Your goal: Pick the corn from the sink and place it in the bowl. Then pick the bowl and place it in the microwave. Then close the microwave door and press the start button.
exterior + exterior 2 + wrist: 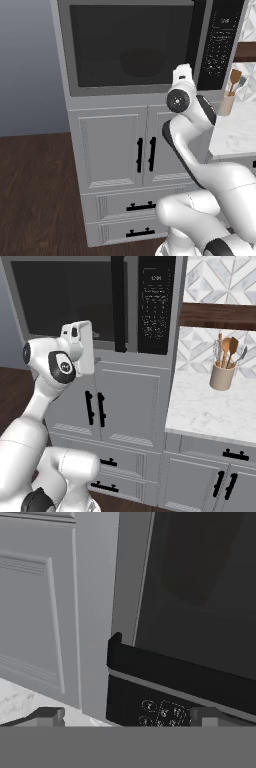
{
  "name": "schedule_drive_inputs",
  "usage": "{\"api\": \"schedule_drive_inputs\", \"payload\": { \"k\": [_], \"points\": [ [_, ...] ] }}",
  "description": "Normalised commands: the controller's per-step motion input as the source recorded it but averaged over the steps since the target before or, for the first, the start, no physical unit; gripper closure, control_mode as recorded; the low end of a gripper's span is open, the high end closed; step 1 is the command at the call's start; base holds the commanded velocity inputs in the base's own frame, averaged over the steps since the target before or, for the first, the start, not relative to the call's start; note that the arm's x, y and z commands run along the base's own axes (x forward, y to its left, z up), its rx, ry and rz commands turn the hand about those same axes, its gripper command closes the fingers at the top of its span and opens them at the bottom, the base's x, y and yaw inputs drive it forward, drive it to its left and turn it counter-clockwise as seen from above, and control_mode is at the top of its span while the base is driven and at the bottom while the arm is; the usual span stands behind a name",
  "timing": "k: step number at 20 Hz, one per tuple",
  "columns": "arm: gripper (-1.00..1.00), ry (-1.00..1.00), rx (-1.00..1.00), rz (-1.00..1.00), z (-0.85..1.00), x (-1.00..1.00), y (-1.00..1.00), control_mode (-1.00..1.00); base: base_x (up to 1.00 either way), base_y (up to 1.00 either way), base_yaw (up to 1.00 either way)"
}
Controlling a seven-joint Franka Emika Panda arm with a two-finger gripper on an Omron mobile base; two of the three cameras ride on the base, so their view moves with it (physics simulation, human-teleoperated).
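Note:
The microwave [135, 47] is built in above grey cabinets. Its door [60, 296] lies flush with the frame, and its long black bar handle [118, 301] runs beside the black control panel [156, 303]. Through the dark glass shows a dim rounded shape [142, 62] that looks like the bowl. My hand [182, 75] hovers just in front of the microwave's lower right corner. In the rolled hand view, my gripper [125, 719] is open with nothing between its fingertips [47, 716], facing the handle [175, 672] and the panel [160, 712]. The corn and the sink are out of view.
Below the microwave are cabinet doors with black handles [145, 155] and drawers. To the right, a marble counter [210, 411] carries a beige utensil holder [222, 376] under a wooden shelf [220, 316]. Dark wood floor lies to the left.

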Motion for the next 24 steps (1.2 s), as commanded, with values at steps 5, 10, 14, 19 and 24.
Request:
{"api": "schedule_drive_inputs", "payload": {
  "k": [5,10,14,19,24],
  "points": [
    [-1.00,0.00,0.37,0.15,0.36,-0.72,-0.54,-1.00,0.00,0.00,0.00],
    [-1.00,-0.04,0.19,0.29,0.11,-0.12,-1.00,-1.00,0.00,0.00,0.00],
    [-1.00,-0.11,0.09,0.29,0.00,0.08,-0.86,-1.00,0.00,0.00,0.00],
    [-1.00,-0.23,0.05,0.20,0.00,0.43,-0.21,-1.00,0.00,0.00,0.00],
    [-1.00,-0.18,0.00,0.04,0.04,0.28,-0.13,-1.00,0.00,0.00,0.00]
  ]
}}
